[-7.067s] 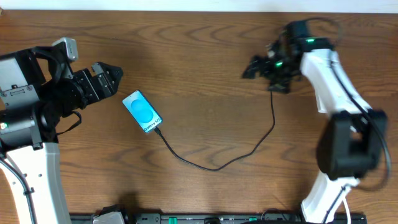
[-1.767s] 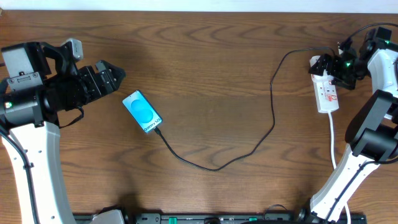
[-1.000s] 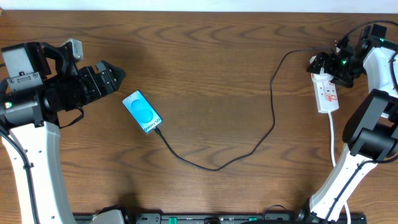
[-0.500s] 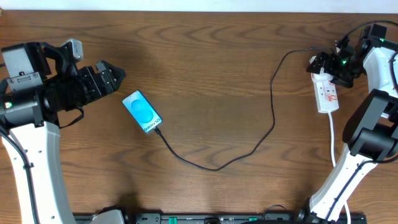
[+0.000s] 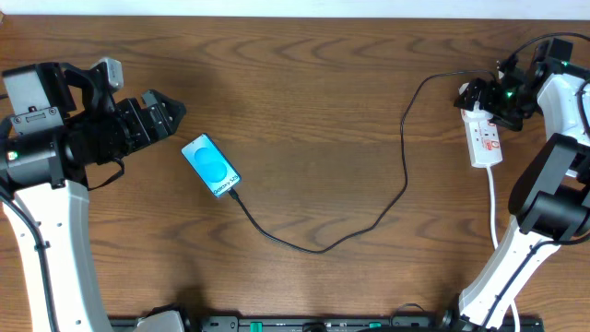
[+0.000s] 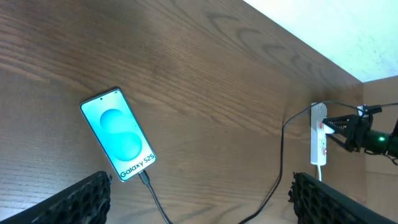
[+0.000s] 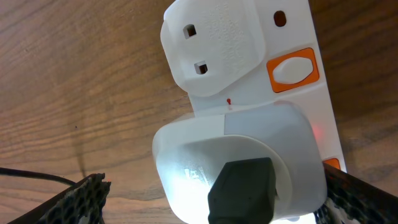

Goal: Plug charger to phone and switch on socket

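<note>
The phone (image 5: 211,165) lies left of centre with its cyan screen up; it also shows in the left wrist view (image 6: 118,134). The charger cable (image 5: 323,248) is plugged into the phone's lower end and loops right and up to the socket (image 5: 486,138), a white power strip at the far right. In the right wrist view a white adapter (image 7: 186,162) holding the cable's black connector (image 7: 241,190) sits in the socket (image 7: 217,37), next to an orange switch (image 7: 293,70). My right gripper (image 5: 476,95) (image 7: 214,202) is open, straddling the adapter. My left gripper (image 5: 175,118) (image 6: 199,202) is open, apart from the phone.
The socket's white cord (image 5: 495,203) runs down the right side by the right arm's base (image 5: 544,198). The left arm's body (image 5: 46,129) fills the far left. A black rail (image 5: 295,324) lines the front edge.
Since seven seconds ago my right arm swung from the back centre to the far right, and the cable's plug end now sits in the socket. Over the last second nothing visibly moved.
</note>
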`<action>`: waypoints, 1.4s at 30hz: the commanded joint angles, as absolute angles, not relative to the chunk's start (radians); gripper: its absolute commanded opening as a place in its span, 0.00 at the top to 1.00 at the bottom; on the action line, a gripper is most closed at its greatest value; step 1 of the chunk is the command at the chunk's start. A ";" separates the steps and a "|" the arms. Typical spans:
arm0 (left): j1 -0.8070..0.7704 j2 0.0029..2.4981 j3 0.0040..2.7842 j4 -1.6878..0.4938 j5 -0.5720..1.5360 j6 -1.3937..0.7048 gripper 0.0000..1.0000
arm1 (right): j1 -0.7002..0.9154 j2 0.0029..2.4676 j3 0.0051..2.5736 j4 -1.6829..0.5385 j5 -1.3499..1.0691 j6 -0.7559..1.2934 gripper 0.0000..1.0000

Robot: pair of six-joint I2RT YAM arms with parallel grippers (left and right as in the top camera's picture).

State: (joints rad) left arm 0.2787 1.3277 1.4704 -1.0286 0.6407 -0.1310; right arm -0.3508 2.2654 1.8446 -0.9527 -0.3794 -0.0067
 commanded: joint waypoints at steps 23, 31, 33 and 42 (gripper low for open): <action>0.278 1.333 1.483 -1.031 0.636 -0.132 0.08 | -0.385 2.114 2.093 -1.268 -0.143 0.120 0.01; 0.278 1.333 1.483 -1.032 0.636 -0.132 0.08 | -0.339 1.850 2.122 -1.513 -0.140 0.153 0.01; 0.278 1.333 1.483 -1.032 0.636 -0.132 0.08 | -0.321 1.782 2.122 -1.562 -0.140 0.153 0.01; 0.278 1.333 1.483 -1.032 0.636 -0.132 0.08 | -0.274 1.590 2.122 -1.622 -0.140 0.153 0.01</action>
State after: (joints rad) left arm 0.2787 1.3277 1.4704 -1.0290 0.6411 -0.1310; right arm -0.2794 1.6253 2.1159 -1.6230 -0.1482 0.1417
